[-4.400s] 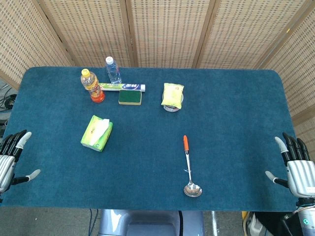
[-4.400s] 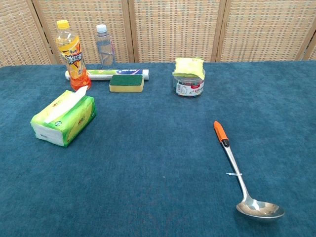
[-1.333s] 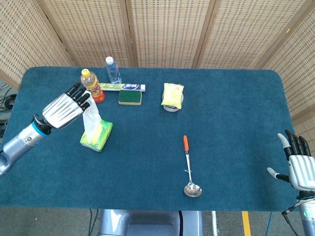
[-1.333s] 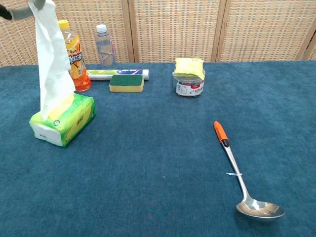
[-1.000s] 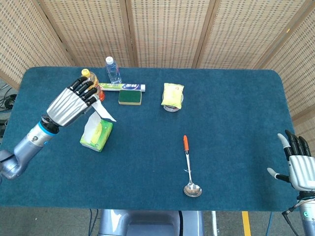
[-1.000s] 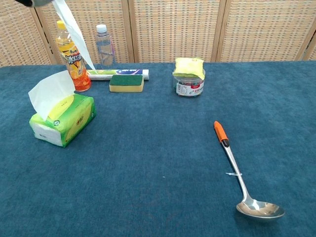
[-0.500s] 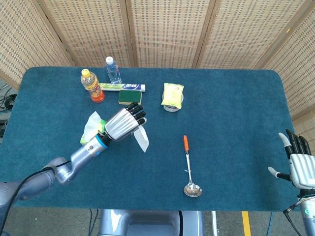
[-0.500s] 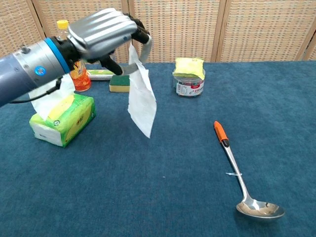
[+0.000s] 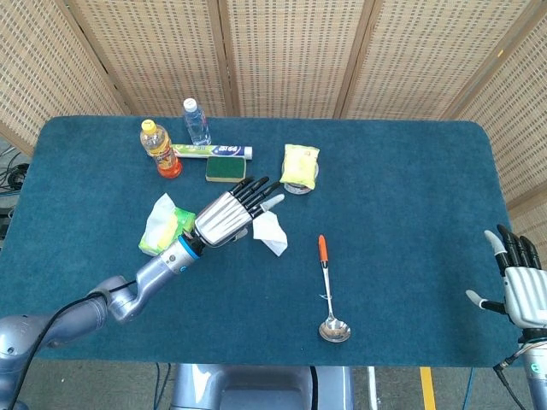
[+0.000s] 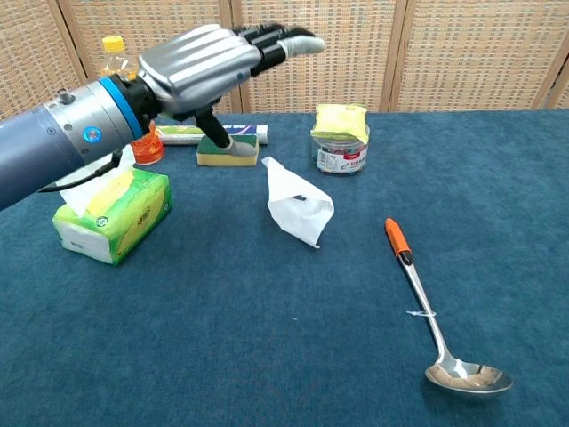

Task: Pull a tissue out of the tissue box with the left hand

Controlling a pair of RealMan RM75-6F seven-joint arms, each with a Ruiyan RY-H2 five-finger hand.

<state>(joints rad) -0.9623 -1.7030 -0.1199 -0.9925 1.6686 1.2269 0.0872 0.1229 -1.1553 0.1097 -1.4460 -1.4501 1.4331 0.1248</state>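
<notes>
The left arm reaches far out over the middle of the tabletop (image 9: 402,213). The left hand (image 9: 229,215) is up in the air, back side up, with its fingers (image 10: 283,41) stretched out straight and spread apart, holding nothing. The right hand (image 9: 523,290) is held up at the near right edge, fingers pointing up and apart.

Pulled one tissue (image 10: 298,205) out of the tissue box (image 10: 114,216), carried it off to the side, then let go. Left hand (image 10: 206,60) now spread wide above, holding nothing. Tissue crumpled just under the fingertips (image 9: 272,202). New tissue sticking up from the box, back by the wrist.
</notes>
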